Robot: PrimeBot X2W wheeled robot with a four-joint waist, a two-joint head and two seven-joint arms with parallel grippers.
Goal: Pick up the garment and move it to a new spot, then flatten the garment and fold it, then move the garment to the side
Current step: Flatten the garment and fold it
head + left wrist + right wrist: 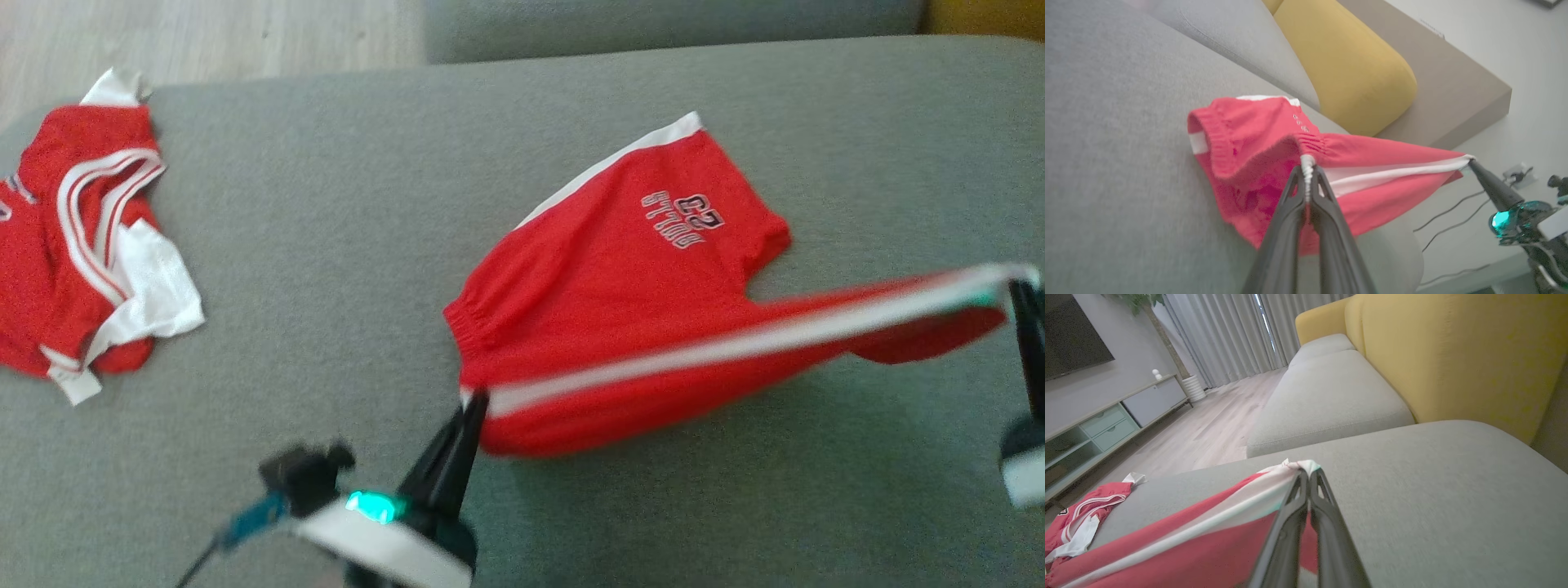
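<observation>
The garment point(620, 269) is a pair of red shorts with white side stripes and dark print, lying on the grey sofa seat point(343, 245). Its near edge is lifted and stretched taut between both grippers. My left gripper point(473, 400) is shut on the waistband corner at the white stripe's left end, seen close in the left wrist view point(1306, 165). My right gripper point(1019, 282) is shut on the stripe's far right end, and the right wrist view shows its fingertips pinching white hem point(1306, 470). The far half of the garment point(1249, 139) still rests on the cushion.
A second red and white garment point(90, 245) lies crumpled at the seat's far left. Yellow back cushions point(1453, 355) border the seat; another grey seat point(1327, 396) adjoins it. Wooden floor point(1208, 428), a low TV cabinet point(1106, 420) and floor cables point(1453, 220) lie beyond.
</observation>
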